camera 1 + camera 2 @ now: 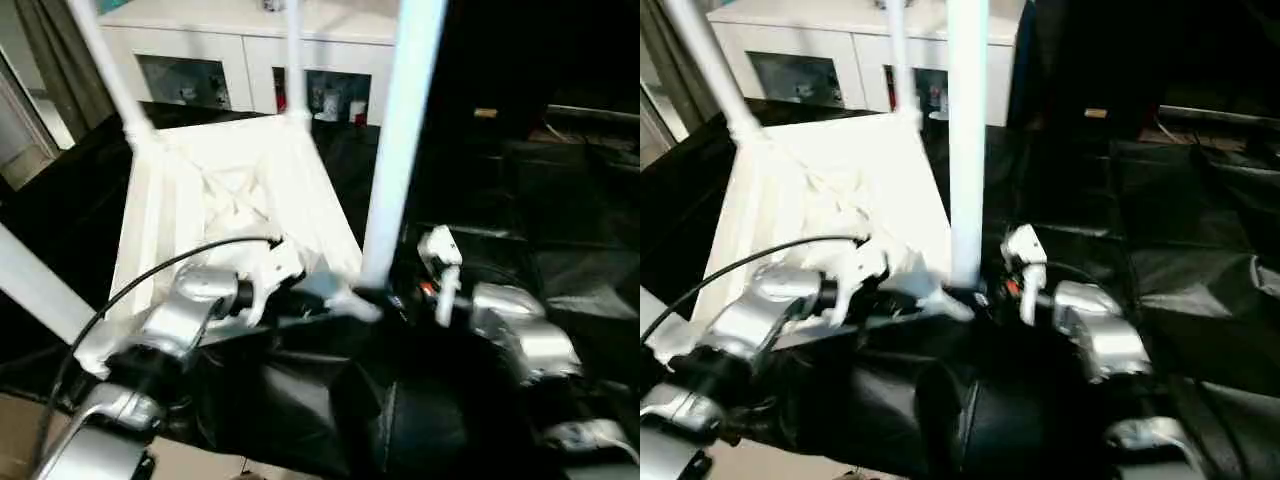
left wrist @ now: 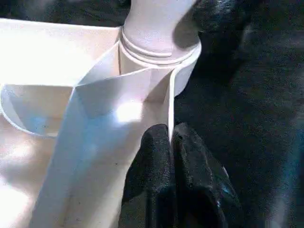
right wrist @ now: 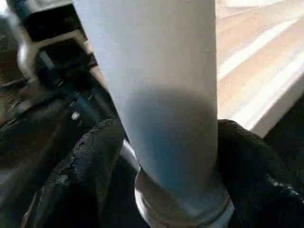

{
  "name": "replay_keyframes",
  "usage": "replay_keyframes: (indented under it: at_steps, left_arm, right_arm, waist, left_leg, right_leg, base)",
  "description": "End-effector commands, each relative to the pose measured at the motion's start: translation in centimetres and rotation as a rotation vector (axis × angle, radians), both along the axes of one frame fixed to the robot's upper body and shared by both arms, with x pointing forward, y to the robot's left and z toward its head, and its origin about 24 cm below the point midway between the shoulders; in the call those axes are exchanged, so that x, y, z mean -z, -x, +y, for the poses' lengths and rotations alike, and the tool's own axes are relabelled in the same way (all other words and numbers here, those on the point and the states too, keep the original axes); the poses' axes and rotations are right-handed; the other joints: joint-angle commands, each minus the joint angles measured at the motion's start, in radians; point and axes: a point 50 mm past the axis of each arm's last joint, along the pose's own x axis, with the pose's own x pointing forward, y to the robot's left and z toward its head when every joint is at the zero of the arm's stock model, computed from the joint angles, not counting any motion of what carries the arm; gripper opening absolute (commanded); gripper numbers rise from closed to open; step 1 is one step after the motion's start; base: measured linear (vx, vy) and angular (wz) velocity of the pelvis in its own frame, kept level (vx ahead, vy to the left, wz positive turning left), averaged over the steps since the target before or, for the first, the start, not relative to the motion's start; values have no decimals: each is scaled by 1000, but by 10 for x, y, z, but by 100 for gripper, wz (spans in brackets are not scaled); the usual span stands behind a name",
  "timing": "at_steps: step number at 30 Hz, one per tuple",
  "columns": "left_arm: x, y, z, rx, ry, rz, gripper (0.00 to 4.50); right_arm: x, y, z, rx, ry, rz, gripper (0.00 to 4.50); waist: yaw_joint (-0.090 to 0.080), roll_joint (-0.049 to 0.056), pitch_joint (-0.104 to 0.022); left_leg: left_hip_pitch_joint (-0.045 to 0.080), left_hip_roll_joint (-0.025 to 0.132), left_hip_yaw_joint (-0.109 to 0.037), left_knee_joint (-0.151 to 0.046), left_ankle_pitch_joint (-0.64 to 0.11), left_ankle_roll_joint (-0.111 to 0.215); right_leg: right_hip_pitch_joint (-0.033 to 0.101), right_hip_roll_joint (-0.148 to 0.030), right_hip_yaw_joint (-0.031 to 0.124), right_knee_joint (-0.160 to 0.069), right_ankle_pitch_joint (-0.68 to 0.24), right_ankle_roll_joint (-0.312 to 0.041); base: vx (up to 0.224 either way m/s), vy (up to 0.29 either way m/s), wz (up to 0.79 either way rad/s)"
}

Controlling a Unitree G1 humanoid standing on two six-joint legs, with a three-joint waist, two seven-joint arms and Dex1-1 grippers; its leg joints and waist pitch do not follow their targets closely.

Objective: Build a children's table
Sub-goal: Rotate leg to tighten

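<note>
Head cameras look down; wrist cameras sit close.

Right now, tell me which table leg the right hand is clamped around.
The near-right leg, the thick one closest to the camera. The right hand grips it near its base; the two far legs stand free.

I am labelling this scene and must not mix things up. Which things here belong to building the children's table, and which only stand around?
Belong to the job:
- white tabletop, upside down, rim pinched by the left hand
- near leg, gripped at its base by the right hand
- far legs, already standing in their corners

Only standing around:
- white glass-door cabinet
- black-draped work table
</note>
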Motion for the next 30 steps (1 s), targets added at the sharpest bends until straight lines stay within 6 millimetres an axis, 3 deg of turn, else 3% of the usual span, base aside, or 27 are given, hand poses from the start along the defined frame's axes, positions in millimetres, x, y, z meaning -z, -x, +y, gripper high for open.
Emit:
replay_keyframes:
  at_steps: [1,3,6,7,13,17,19,23,26,27,28,30]
  left_arm:
    - [-8,2,-6,41,49,-10,0]
    - [-9,5,-5,56,52,6,0]
    - [-9,5,-3,58,50,9,0]
    - [-9,6,-2,60,45,10,0]
    - [-9,6,-1,52,40,8,0]
    - [-9,2,-3,12,37,-14,0]
    - [-9,-6,-6,-72,27,-53,0]
    - [-9,-17,-14,-186,32,-95,0]
    - [-12,-27,-30,-282,48,-145,0]
    - [-12,-29,-36,-308,53,-156,0]
    - [-13,-30,-40,-324,57,-163,0]
    - [-14,-32,-49,-345,67,-171,0]
  right_arm:
    - [10,10,7,-86,19,63,329]
    - [9,12,7,-120,29,69,303]
    - [9,12,9,-131,34,66,284]
    - [9,11,10,-138,42,64,284]
    - [9,12,14,-153,47,67,230]
    - [12,17,15,-137,37,78,217]
    - [20,13,18,-22,33,78,214]
    - [33,4,25,211,40,82,211]
    - [45,-2,35,414,23,128,208]
    - [48,-4,39,475,19,145,208]
    - [50,-5,42,514,17,157,207]
    - [53,-7,51,567,25,170,207]
  waist:
    - [3,-5,-61]
    - [4,-10,-59]
    - [5,-8,-59]
    - [4,-13,-59]
    - [6,-11,-60]
    - [7,-14,-60]
    - [7,-14,-58]
    - [-6,-14,-48]
    - [-15,-18,-48]
    - [-17,-19,-45]
    - [-16,-18,-46]
    - [-17,-20,-45]
  left_leg:
    - [10,18,2,-55,-200,60]
    - [10,20,2,-57,-213,50]
    - [11,19,2,-57,-211,42]
    - [11,18,3,-57,-210,42]
    - [10,17,3,-54,-185,47]
    - [10,17,3,-53,-179,50]
    - [10,17,3,-55,-187,47]
    - [16,13,-2,-67,-302,-9]
    - [14,11,-8,-72,-326,-22]
    - [20,10,-7,-72,-347,-25]
    - [22,9,-8,-72,-351,-26]
    - [15,10,-10,-75,-345,-25]
  right_leg:
    - [55,-38,24,-59,-57,-273]
    - [53,-39,26,-62,-102,-262]
    - [51,-39,27,-63,-116,-253]
    - [51,-39,27,-64,-117,-252]
    - [52,-37,26,-59,-85,-251]
    - [52,-38,27,-59,-84,-248]
    - [50,-39,28,-61,-103,-243]
    - [42,-44,30,-85,-332,-183]
    - [42,-43,30,-90,-384,-151]
    - [34,-43,30,-97,-417,-142]
    - [34,-44,30,-97,-430,-138]
    - [36,-45,30,-97,-437,-128]
  base:
    - [0,0,0]
    - [0,0,0]
    - [0,0,0]
    - [0,0,0]
    - [0,0,0]
    - [0,0,0]
    - [0,0,0]
    - [0,0,0]
    - [0,0,0]
    - [0,0,0]
    - [0,0,0]
    - [0,0,0]
